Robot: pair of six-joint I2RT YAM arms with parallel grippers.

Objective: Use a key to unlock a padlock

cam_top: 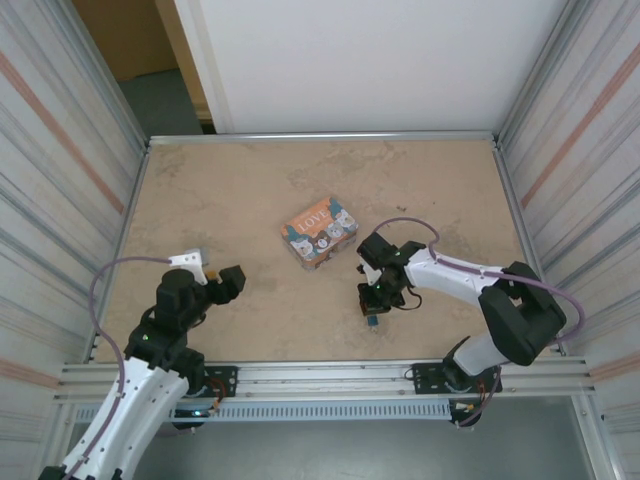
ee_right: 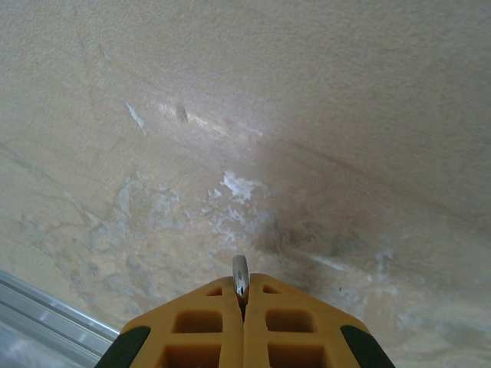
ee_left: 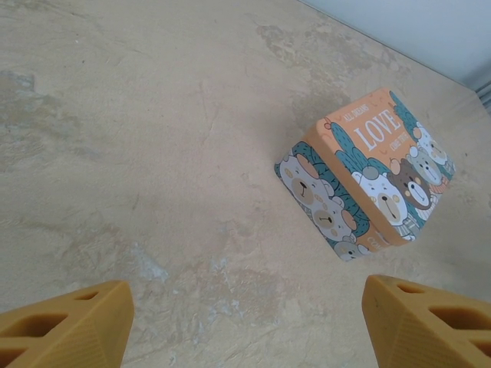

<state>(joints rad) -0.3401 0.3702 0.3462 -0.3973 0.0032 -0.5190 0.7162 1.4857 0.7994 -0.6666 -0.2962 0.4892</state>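
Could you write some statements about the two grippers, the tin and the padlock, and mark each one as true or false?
1. The left gripper is open. True.
2. The left gripper holds the tin. False: it is empty, and the tin stands apart from it on the table.
3. The right gripper is wide open. False: its fingers are shut, with a thin silvery shackle pinched between them.
4. The tin's lid reads LOVE. True.
5. The padlock lies on the tin. False: its blue body is at the right gripper's tips, nearer the front edge than the tin.
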